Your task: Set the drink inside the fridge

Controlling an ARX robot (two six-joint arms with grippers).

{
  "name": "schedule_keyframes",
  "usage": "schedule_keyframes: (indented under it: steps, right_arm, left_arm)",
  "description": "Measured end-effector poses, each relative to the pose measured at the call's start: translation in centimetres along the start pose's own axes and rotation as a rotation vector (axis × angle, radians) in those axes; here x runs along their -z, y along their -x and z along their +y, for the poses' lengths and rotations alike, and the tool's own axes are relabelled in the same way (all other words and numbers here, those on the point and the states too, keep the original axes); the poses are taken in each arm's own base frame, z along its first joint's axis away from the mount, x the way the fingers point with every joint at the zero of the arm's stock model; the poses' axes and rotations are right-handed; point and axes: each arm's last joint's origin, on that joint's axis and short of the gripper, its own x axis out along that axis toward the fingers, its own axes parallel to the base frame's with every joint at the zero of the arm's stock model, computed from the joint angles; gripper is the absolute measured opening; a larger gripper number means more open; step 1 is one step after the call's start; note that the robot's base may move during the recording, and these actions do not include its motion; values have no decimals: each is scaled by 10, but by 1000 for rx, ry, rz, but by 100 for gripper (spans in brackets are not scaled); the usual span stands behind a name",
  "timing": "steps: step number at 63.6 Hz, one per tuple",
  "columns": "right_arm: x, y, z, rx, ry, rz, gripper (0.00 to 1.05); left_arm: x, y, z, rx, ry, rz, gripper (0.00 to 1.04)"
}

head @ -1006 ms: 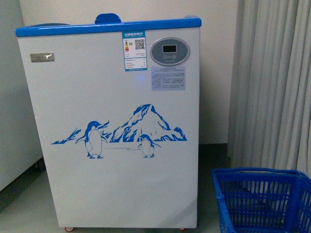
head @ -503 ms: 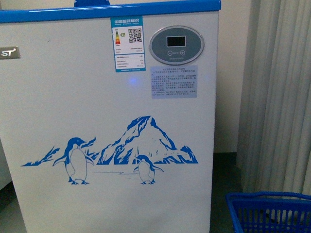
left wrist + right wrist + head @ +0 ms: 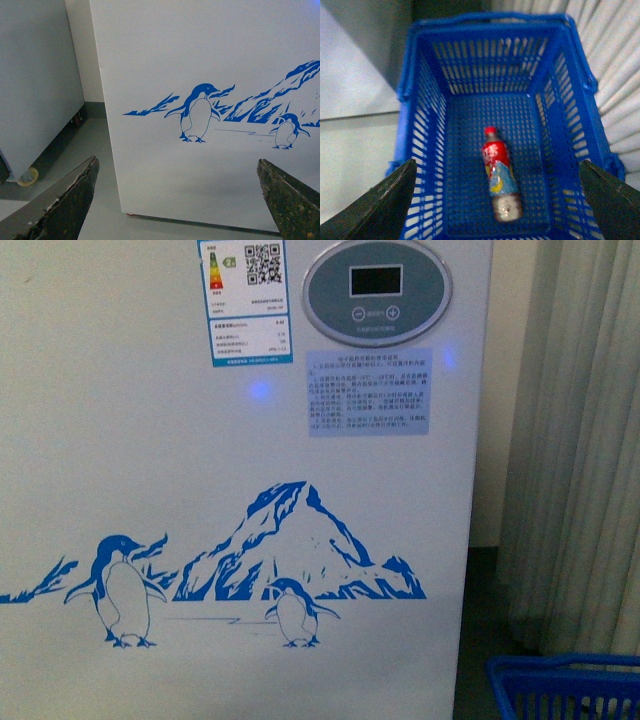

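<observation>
Drink (image 3: 501, 180): lies on its side on the perforated bottom of a blue plastic basket (image 3: 560, 115), roughly mid-floor, clear of all four walls. Red cap points toward the basket wall farthest from the right wrist camera. Label is red at the cap end and has blue and yellow patches lower down. The view is slightly blurred, so the print is not legible. Nothing else is in the basket.

Right claw (image 3: 497, 200): above the basket, looking down into it. The two fingers are spread wide with the bottle showing in the gap between them. No contact with bottle or basket.

Left claw (image 3: 177, 200): fingers spread wide, nothing between them. It faces the lower front of the fridge (image 3: 200, 45) and does not touch it.

Fridge, front view (image 3: 200, 470): the white front panel fills most of the frame, and the top rim is out of frame. Oval display panel (image 3: 377, 290) sits at the upper right of the front, with an energy label (image 3: 247, 302) to its left and a printed notice (image 3: 368, 390) just below it. Blue penguin-and-mountain picture (image 3: 270, 570) runs across the lower half.

Basket, front view (image 3: 565, 685): only the rim and upper wall show at the lower right. It stands to the right of the fridge, in front of a pale curtain (image 3: 580, 440).

Left wrist view: a grey cabinet (image 3: 35, 75) stands beside the fridge on a castor (image 3: 29, 176). A narrow gap and grey floor (image 3: 95, 150) lie between them.
</observation>
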Motion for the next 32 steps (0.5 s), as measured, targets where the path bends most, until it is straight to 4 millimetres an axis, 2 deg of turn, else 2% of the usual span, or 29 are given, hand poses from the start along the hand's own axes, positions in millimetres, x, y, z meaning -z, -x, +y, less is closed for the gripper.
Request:
schedule_keyframes:
  steps: [6,12,19,26,32]
  right_arm:
    - [-9,-40,-17,65,17,91,97]
    - [-9,-81,-29,97,63,138,97]
    - [8,-135,-36,65,90,221,97]
    - [29,-173,-36,44,117,296,97]
    - [55,-205,-32,14,126,376,97]
  left_arm:
    - [0,0,0,0,0,0,97]
    - [0,0,0,0,0,0,97]
    - [0,0,0,0,0,0,97]
    - [0,0,0,0,0,0,97]
    - [0,0,0,0,0,0,97]
